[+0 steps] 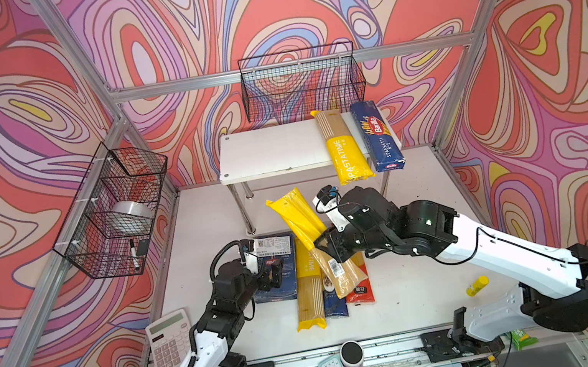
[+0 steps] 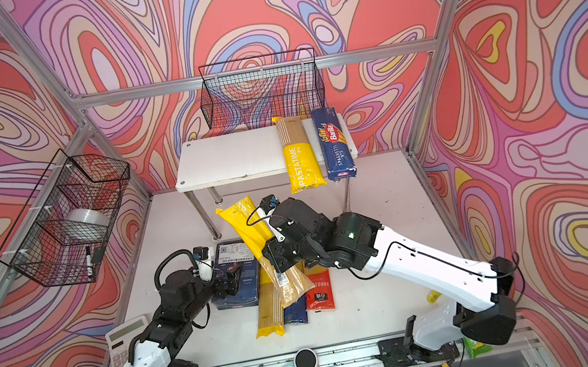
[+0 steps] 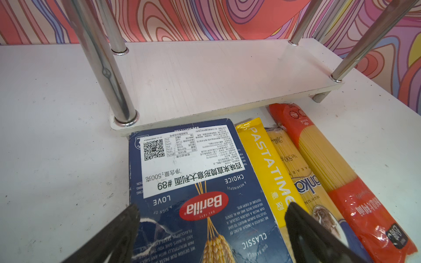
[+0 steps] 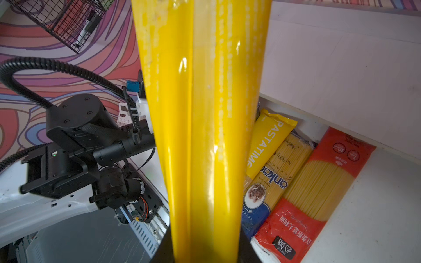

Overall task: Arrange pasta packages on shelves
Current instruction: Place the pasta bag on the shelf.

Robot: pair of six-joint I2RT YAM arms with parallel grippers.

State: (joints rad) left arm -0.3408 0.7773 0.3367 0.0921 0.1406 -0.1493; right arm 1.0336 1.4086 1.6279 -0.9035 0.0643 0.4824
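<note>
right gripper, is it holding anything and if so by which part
Yes: the right gripper is shut on a yellow PASTATIME bag, gripped about midway along its length.

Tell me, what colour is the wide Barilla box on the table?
The box is dark blue; left wrist view shows it best.

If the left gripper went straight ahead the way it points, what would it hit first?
Probably the wide blue Barilla box, close ahead of the open left gripper; the lower shelf board lies beyond.
</note>
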